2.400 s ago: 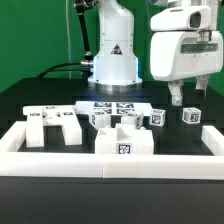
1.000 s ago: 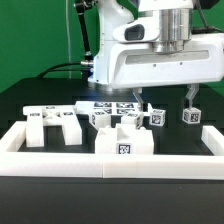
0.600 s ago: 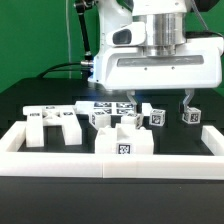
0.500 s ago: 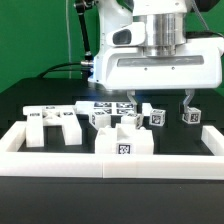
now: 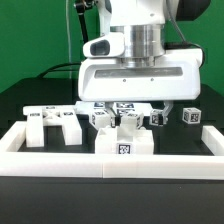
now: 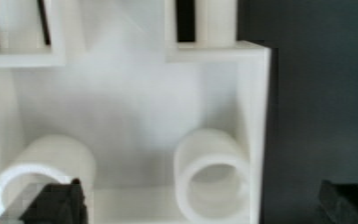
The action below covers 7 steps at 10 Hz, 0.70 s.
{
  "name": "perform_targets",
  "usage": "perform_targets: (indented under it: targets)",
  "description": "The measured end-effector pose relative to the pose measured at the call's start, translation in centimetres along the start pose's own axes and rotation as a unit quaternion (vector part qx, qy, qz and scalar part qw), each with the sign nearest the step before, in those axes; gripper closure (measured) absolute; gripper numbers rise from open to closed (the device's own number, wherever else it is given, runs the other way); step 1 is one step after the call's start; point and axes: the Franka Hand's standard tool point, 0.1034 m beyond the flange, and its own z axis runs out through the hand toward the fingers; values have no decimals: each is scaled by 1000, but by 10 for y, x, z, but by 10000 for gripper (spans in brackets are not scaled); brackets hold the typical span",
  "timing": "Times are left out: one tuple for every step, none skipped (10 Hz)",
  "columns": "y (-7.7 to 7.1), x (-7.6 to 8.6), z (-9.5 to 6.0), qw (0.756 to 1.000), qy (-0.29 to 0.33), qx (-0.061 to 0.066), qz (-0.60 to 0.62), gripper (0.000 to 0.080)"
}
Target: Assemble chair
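Black worktop (image 5: pixel 22 102) is carrying loose chair parts (image 5: pixel 52 124), and I am hovering the end effector (image 5: pixel 128 118), its jaws spread wide, over the front middle block (image 5: pixel 125 142), aiming to straddle it squarely before closing.

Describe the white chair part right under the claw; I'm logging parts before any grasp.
The chair part is a blocky white piece, plastic by its look. It lies flat on the black table, mid-scene, just behind the front border rail. A square black-and-white tag shows on its near face; an open recess runs through its middle. The wrist view shows two hollow round tubes in it. The open claw hangs above it; no contact shows.
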Motion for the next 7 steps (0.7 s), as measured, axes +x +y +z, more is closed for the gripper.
perform_targets:
  targets:
    - [0,-3,7,1000,-4,-1,0,150]
    - [-4,-6,12,1000,-4,-1,5,150]
    - [-11,-10,15,1000,-7,-1,2,150]
    - [-14,-12,18,1000,-9,-1,-1,150]
    - [-15,-14,25,1000,-10,-2,-3,150]
    - [-17,-15,30,1000,-11,-3,-4,150]
    - [-17,-17,32,1000,-13,-3,-5,177]
